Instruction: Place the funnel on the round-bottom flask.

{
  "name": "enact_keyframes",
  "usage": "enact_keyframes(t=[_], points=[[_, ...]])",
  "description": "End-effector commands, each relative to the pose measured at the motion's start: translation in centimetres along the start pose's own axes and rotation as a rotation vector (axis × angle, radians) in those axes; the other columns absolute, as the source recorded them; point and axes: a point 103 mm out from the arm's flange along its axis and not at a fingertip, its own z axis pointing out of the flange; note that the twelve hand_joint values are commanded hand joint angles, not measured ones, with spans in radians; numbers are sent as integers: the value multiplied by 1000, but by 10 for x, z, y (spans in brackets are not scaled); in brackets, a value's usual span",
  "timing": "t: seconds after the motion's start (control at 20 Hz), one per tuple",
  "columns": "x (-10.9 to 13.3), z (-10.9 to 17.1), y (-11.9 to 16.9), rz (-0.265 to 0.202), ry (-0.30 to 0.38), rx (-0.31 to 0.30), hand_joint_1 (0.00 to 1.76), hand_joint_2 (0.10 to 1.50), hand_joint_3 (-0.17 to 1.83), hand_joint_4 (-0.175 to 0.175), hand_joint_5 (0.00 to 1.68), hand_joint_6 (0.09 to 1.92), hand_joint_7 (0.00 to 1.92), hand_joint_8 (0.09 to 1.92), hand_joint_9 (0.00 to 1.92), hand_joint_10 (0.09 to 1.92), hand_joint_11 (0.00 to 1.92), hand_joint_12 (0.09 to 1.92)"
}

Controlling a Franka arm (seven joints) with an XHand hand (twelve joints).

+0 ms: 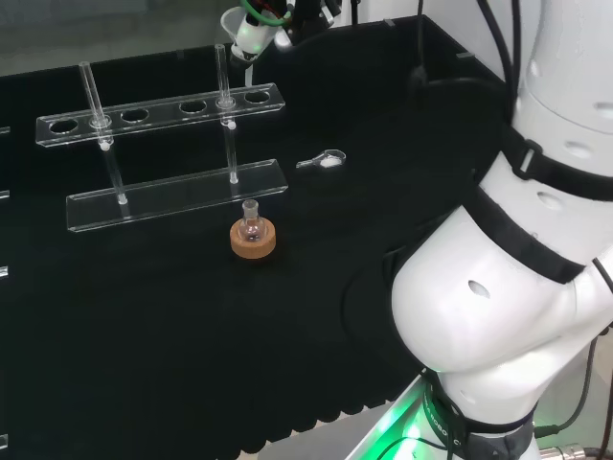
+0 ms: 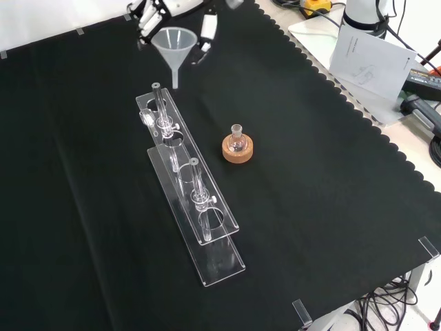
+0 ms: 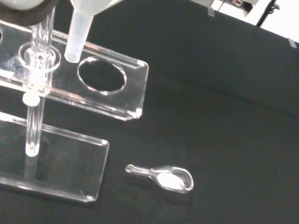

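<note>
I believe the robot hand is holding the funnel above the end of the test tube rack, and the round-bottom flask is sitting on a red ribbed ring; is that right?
Not quite: the round-bottom flask sits on a cork ring, not a red ribbed one, as the front view shows. The rest holds: the robot hand is holding the funnel above the end of the test tube rack.
</note>
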Motion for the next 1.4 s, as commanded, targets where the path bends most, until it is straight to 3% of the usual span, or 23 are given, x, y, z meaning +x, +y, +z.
enact_keyframes(t=[0.05, 0.35, 0.6, 1.4], points=[[14, -4, -66, 38, -97, -1, 719, 766, 478, -17, 725, 691, 746, 785, 1026, 690, 504, 1285], [31, -1, -98, 36, -112, 0, 719, 764, 481, -17, 722, 697, 744, 788, 1024, 692, 504, 1285], [47, 18, -114, 27, -113, 17, 720, 763, 484, -17, 720, 701, 742, 789, 1023, 694, 504, 1285], [80, 89, -109, 9, -100, 33, 722, 759, 489, -18, 706, 704, 738, 792, 1005, 695, 502, 1285]])
